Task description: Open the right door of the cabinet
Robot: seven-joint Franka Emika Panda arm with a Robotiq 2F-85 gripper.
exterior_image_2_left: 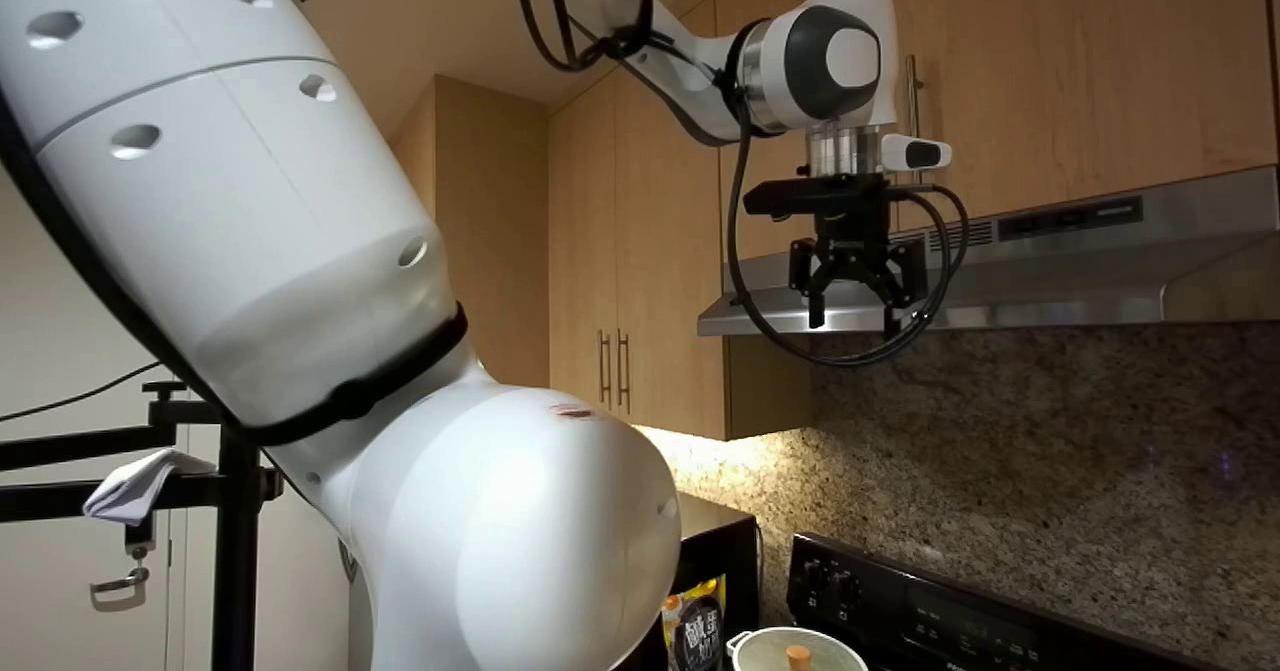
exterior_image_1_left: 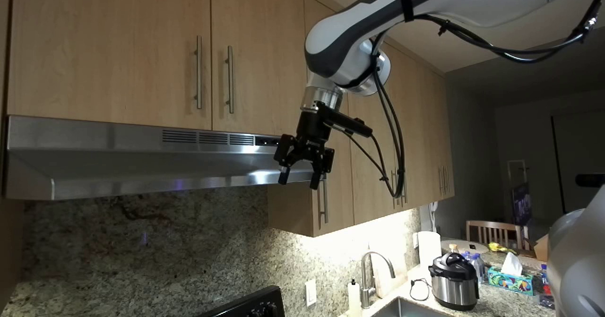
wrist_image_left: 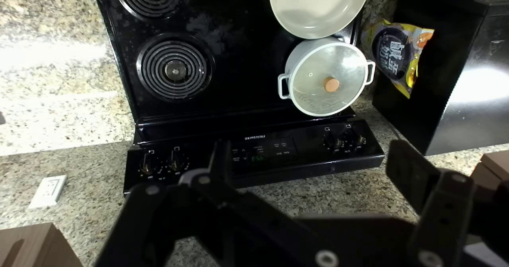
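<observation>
Gripper (exterior_image_1_left: 299,179) aimed downward and jaws spread apart, your arm (exterior_image_1_left: 340,38) extends from the upper right in an exterior view, bent down at its end, its fingertips (exterior_image_1_left: 315,181) showing at the lower right end of a steel range hood (exterior_image_1_left: 108,135). Above the hood, the right door (exterior_image_1_left: 262,33) of the cabinet (exterior_image_1_left: 108,47) sits closed, its silver handle (exterior_image_1_left: 230,79) up and to the left of your gripper; lettering on a dark sign (exterior_image_1_left: 522,203) at far right is too blurred to read. In an exterior view, a bulky white arm joint (exterior_image_2_left: 520,531) fills the left foreground while your gripper (exterior_image_2_left: 853,318) hangs vertical, fingers (exterior_image_2_left: 817,311) parted, with the right door (exterior_image_2_left: 1090,61) behind it and to its upper right. In the wrist view, your fingers (wrist_image_left: 411,175) stand well apart before the control panel (wrist_image_left: 302,151) of a black stove (wrist_image_left: 238,68), where the brand name FRIGIDAIRE (wrist_image_left: 254,137) reads upside down and green digits (wrist_image_left: 257,158) glow too blurred to be sure of. White characters (wrist_image_left: 393,54) on a yellow-and-black bag (wrist_image_left: 399,50), just beside a lidded pot (wrist_image_left: 318,76), cannot be made out.
</observation>
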